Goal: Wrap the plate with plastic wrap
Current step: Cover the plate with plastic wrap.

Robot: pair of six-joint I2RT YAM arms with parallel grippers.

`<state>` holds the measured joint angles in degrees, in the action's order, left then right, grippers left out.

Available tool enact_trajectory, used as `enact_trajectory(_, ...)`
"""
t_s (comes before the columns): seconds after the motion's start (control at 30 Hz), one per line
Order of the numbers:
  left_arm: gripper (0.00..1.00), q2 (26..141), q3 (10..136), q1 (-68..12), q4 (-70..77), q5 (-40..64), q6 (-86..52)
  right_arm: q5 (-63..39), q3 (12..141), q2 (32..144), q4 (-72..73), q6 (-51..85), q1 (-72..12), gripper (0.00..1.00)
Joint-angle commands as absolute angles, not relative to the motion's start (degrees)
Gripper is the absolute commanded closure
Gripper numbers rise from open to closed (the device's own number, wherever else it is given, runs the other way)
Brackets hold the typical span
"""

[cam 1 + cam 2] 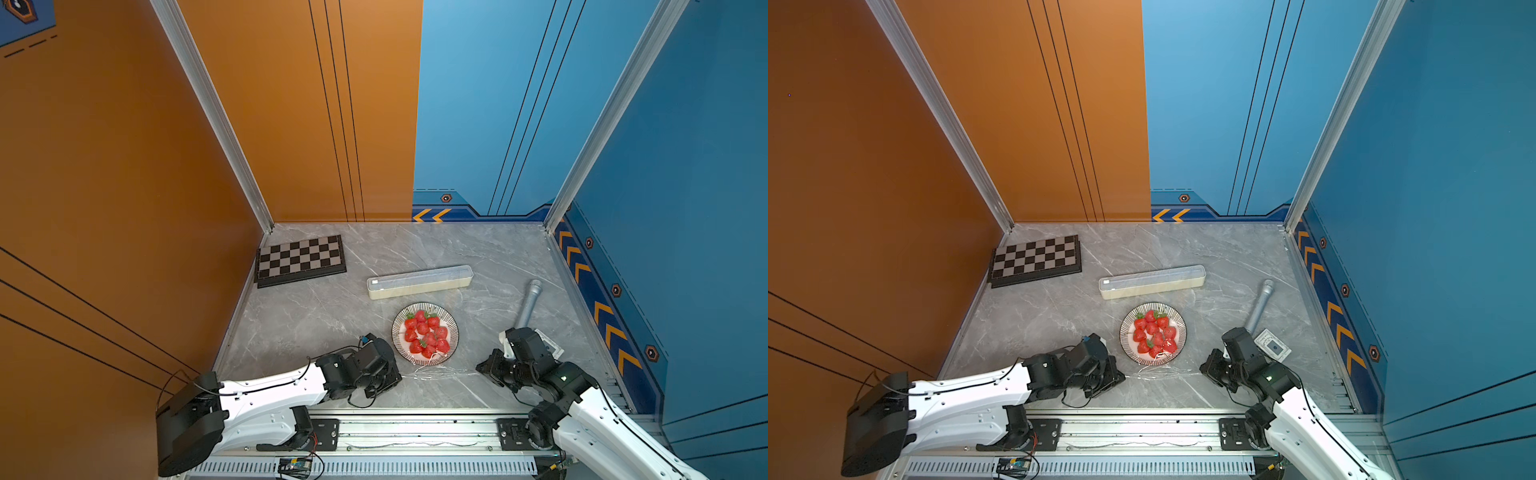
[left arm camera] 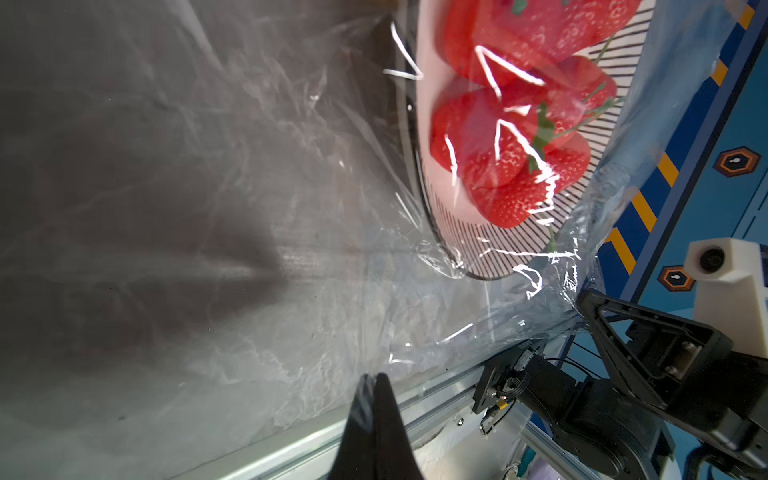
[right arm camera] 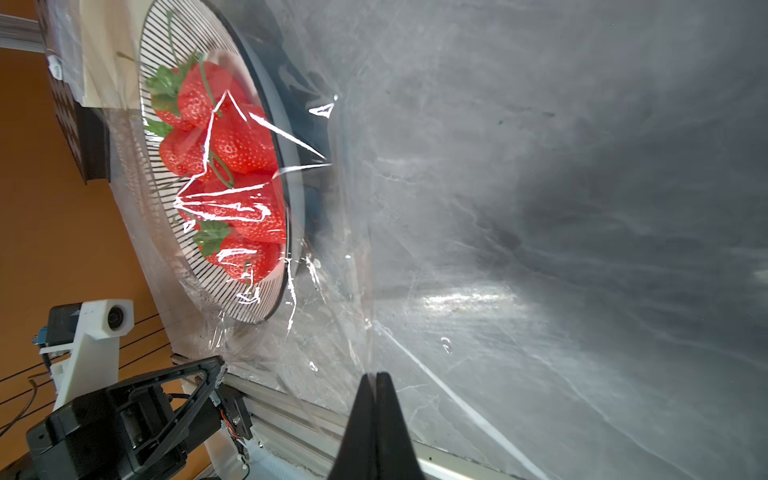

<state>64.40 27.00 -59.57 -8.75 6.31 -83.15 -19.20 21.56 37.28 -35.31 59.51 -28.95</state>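
My left pincer [image 2: 376, 380] and right pincer [image 3: 376, 378] both pinched shut on plastic wrap [image 1: 440, 373] beside plate [image 1: 398, 336]. Risk: uneven pull tears wrap or drags plate, tipping strawberries [image 1: 426, 334].

**Two matching white-and-black arms, black grippers**

Your left arm [image 1: 270, 390] and right arm [image 1: 594, 428] look alike. The long links well behind each gripper have glossy white shells, and the joints closer to it have matte black motor housings. Small dark screw holes dot the white shells. A thin black cable [image 1: 266, 385] runs along the left shell, with a loose loop just behind the wrist. The left gripper [image 2: 376, 376] and right gripper [image 3: 376, 374] have black fingers tapering to narrow tips, set on an open triangular black frame. Just behind each gripper sits a white camera mount [image 2: 725, 270] with a round dark lens hole. There's a blue connector [image 1: 365, 340] beside the left one. Farthest from the left gripper is a big rounded black base housing [image 1: 187, 432].
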Motion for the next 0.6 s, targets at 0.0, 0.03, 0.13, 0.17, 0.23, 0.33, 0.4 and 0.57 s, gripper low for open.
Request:
enact_trajectory(0.0,1.0,67.97,28.26,-57.73,-7.09,10.51,-79.89,-17.29,21.3,40.53,-32.16,56.84,-29.26,1.0)
enact_trajectory(0.03,1.0,69.12,28.83,-57.21,-7.13,10.85,-79.16,-17.03,21.57,41.58,-31.55,56.38,-29.27,1.0)
enact_trajectory(0.13,1.0,71.89,29.52,-55.46,-5.95,11.76,-78.09,-16.29,22.35,44.35,-29.97,55.23,-29.27,1.0)
enact_trajectory(0.17,1.0,72.67,29.6,-54.87,-5.56,11.95,-77.83,-16.22,22.62,45.27,-29.29,54.94,-29.22,1.0)
enact_trajectory(0.23,1.0,73.64,29.71,-53.86,-4.58,12.09,-77.61,-15.96,22.75,47.08,-27.66,54.67,-29.18,1.0)
enact_trajectory(0.33,1.0,75.19,29.94,-52.28,-2.23,12.85,-77.27,-15.08,23.14,49.63,-25.47,54.29,-28.96,1.0)
enact_trajectory(0.4,1.0,76.55,30.81,-51.57,-2.02,13.4,-76.51,-14.77,23.81,51.55,-23.9,53.68,-28.72,1.0)
enact_trajectory(0.57,1.0,79.69,32.84,-49.8,-0.81,14.02,-75.09,-15.49,25.24,57.39,-18.25,53.19,-28.3,1.0)
